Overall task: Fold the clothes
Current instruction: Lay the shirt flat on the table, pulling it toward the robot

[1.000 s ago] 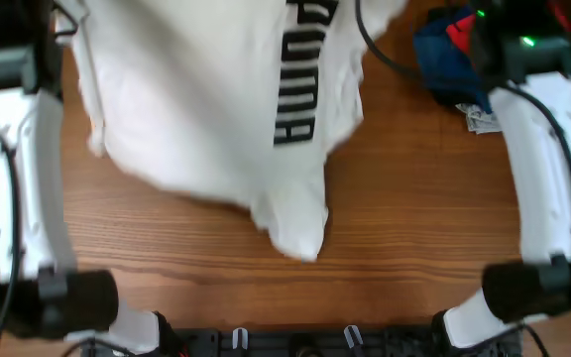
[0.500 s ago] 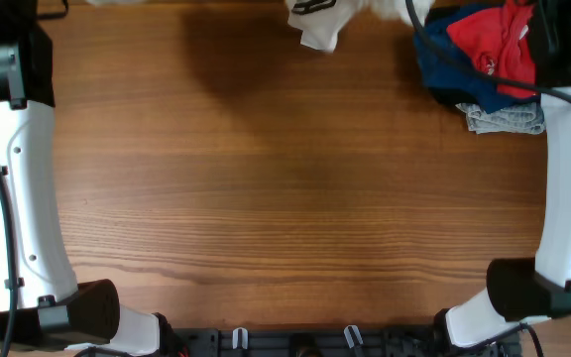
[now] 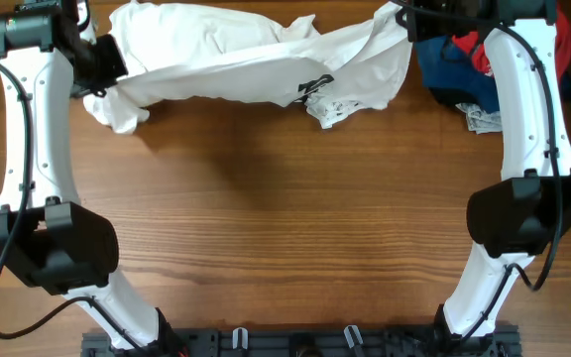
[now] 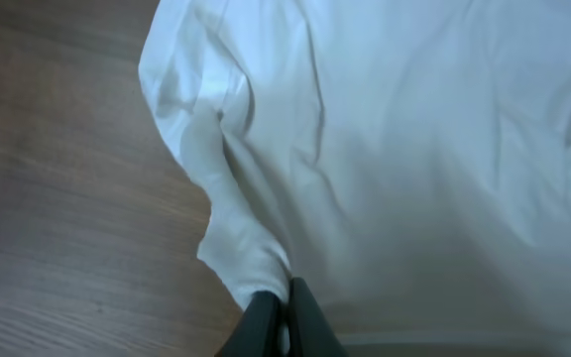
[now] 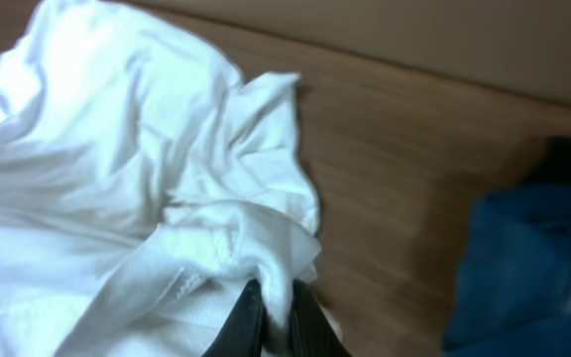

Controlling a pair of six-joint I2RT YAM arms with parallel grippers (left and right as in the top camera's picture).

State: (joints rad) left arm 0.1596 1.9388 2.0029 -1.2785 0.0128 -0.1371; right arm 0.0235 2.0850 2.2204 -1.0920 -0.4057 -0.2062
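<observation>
The white T-shirt (image 3: 236,64) hangs stretched and bunched along the far edge of the table, between my two grippers. Black printing (image 3: 317,87) shows on a hanging fold near the middle. My left gripper (image 3: 105,61) is shut on the shirt's left end; the left wrist view shows its fingers (image 4: 285,319) pinching white fabric (image 4: 414,149). My right gripper (image 3: 404,22) is shut on the shirt's right end; the right wrist view shows its fingers (image 5: 274,317) clamped on a bunched hem (image 5: 147,198).
A pile of navy blue (image 3: 449,59), red (image 3: 474,45) and grey (image 3: 484,119) garments lies at the far right corner, just right of my right gripper. The blue one also shows in the right wrist view (image 5: 523,268). Wooden tabletop (image 3: 285,218) spreads toward the front.
The shirt went from held up above the table to out of view at the top, and is now back, stretched along the far edge. Both arms now reach to the far edge.
</observation>
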